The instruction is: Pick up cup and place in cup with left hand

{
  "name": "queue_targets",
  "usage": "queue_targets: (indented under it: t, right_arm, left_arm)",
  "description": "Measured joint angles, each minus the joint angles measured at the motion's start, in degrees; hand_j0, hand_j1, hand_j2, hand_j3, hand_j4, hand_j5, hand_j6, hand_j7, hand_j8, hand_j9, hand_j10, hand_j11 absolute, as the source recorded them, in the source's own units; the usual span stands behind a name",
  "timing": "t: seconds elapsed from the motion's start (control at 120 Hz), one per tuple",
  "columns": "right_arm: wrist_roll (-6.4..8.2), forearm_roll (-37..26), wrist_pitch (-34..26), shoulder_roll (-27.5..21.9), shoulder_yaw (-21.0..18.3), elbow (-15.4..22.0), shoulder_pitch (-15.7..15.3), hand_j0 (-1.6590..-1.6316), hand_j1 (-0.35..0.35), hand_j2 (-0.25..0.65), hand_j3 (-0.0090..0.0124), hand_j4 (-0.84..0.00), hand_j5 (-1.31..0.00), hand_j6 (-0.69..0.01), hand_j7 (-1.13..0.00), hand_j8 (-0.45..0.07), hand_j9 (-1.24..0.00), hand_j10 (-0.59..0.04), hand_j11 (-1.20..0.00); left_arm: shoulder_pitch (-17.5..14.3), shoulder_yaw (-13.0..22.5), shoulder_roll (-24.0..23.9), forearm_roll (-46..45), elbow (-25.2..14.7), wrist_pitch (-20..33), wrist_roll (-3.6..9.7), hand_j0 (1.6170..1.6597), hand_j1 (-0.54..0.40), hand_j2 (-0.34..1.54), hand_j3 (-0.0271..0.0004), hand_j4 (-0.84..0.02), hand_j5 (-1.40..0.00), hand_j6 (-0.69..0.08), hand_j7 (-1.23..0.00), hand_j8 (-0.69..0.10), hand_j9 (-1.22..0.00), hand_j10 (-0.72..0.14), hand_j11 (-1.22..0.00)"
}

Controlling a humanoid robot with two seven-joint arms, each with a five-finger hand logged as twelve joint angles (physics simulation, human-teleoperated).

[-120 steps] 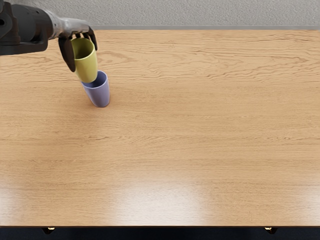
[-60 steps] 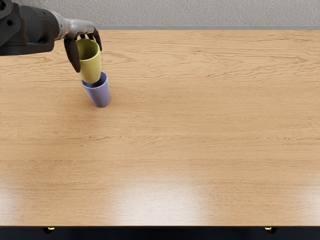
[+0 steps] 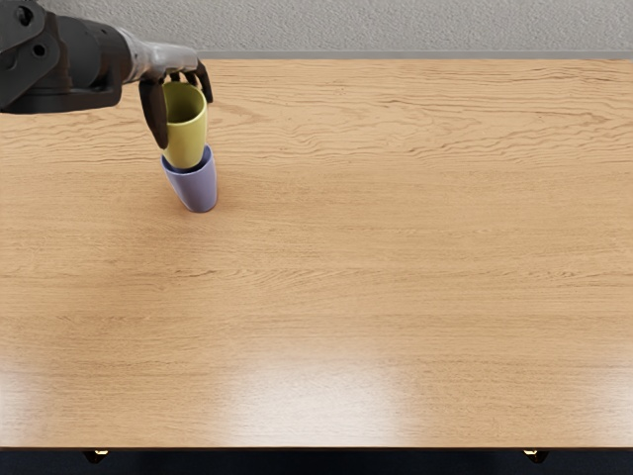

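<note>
In the head view my left hand [image 3: 180, 97] is at the upper left, shut on the yellow-green cup [image 3: 186, 139]. Its thumb lies along the cup's left side and the other fingers reach round the back. The purple cup [image 3: 198, 188] stands upright on the table. The held cup's base overlaps the purple cup's mouth; whether it is inside or just above cannot be told. Part of the purple rim is hidden behind the yellow-green cup.
The wooden table [image 3: 376, 257] fills most of the view. A grey textured wall [image 3: 415, 25] runs behind its far edge, and its near edge shows at the bottom.
My left hand has moved to the right and slightly toward the table's near side with the yellow-green cup, bringing it over the purple cup's mouth. The purple cup has stayed put.
</note>
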Motion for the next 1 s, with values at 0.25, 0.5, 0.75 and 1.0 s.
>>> queue_targets:
  t: [0.25,0.5,0.75,1.0]
  right_arm:
    - [0.01,0.0,0.0,0.0,0.0,0.0,0.0,-1.6581,-0.320,-0.005,0.0000,-0.024,-0.03,-0.024,-0.03,-0.024,-0.03,-0.024,-0.03]
    - [-0.01,0.0,0.0,0.0,-0.2,0.0,0.3,-1.6581,-0.320,-0.005,0.0000,-0.024,-0.03,-0.024,-0.03,-0.024,-0.03,-0.024,-0.03]
    - [0.00,0.0,0.0,0.0,-0.2,0.0,0.3,-1.6581,-0.320,-0.005,0.0000,-0.024,-0.03,-0.024,-0.03,-0.024,-0.03,-0.024,-0.03]
    - [0.03,0.0,0.0,0.0,-0.2,0.0,0.4,-1.6581,-0.320,-0.005,0.0000,-0.024,-0.03,-0.024,-0.03,-0.024,-0.03,-0.024,-0.03]
  left_arm:
    - [0.4,0.0,-0.3,-0.4,0.6,0.5,0.00,1.6576,0.238,0.02,0.0000,-0.111,-0.15,-0.087,-0.14,-0.092,-0.15,-0.111,-0.15]
    - [1.0,-0.2,1.1,-8.2,0.5,0.6,0.00,1.6579,0.317,0.01,0.0000,-0.035,-0.04,-0.029,-0.04,-0.030,-0.04,-0.035,-0.04]
    - [2.0,-0.1,5.1,-8.7,-5.1,3.6,0.00,1.6580,0.340,0.00,0.0000,-0.013,-0.01,-0.012,-0.01,-0.012,-0.01,-0.012,-0.01]
    - [3.3,-0.4,5.2,-9.2,-8.8,5.2,0.00,1.6580,0.347,0.00,0.0000,-0.006,0.00,-0.007,0.00,-0.006,0.00,-0.006,0.00]
